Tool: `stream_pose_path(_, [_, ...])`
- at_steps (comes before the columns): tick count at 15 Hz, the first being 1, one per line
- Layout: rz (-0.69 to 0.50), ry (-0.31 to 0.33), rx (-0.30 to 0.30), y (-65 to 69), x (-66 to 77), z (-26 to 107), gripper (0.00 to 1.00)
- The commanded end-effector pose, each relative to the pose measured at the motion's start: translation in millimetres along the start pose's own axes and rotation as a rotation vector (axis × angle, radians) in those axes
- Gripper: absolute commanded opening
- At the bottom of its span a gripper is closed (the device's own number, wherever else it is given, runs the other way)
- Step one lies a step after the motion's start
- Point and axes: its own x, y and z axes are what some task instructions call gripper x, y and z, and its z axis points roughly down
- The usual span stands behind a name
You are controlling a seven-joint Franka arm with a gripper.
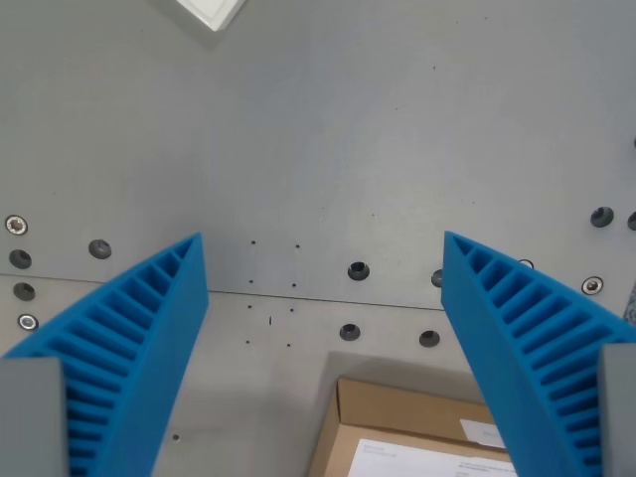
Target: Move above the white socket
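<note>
1. The gripper (pixel 323 248) has its two blue ribbed fingers (pixel 139 328) spread wide apart, with nothing between them.
2. One finger enters from the lower corner at the wrist view's left, the other from the lower corner at the wrist view's right. Both lean inward toward their tips.
3. The socket (pixel 212 12) is a white thing at the top edge, toward the wrist view's left. Only one corner of it shows; the rest is cut off by the frame.
4. The socket is well apart from the gripper and not between the fingers.
5. Under the gripper is a grey metal table (pixel 328 129). A thin seam (pixel 298 296) runs across it from side to side, between the finger tips.
6. Several dark round holes (pixel 358 270) sit near the seam, some above it and some below. A few small screws (pixel 16 225) are near the side edges.
7. A brown box (pixel 397 417) lies at the bottom edge, between the fingers, closer to the finger at the wrist view's right. On it is a white label (pixel 417 462) with print too small to read.
8. The box is partly cut off by the frame, and the finger at the wrist view's right covers one side of it.
</note>
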Motion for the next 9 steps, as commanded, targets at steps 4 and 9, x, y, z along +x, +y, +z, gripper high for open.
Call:
stream_pose_path(4, [0.003, 0.007, -0.001, -0.1, -0.2, -2.5, 1.00])
stream_pose_path(9, [0.027, 0.008, -0.001, -0.7, 0.7, -0.7, 1.00])
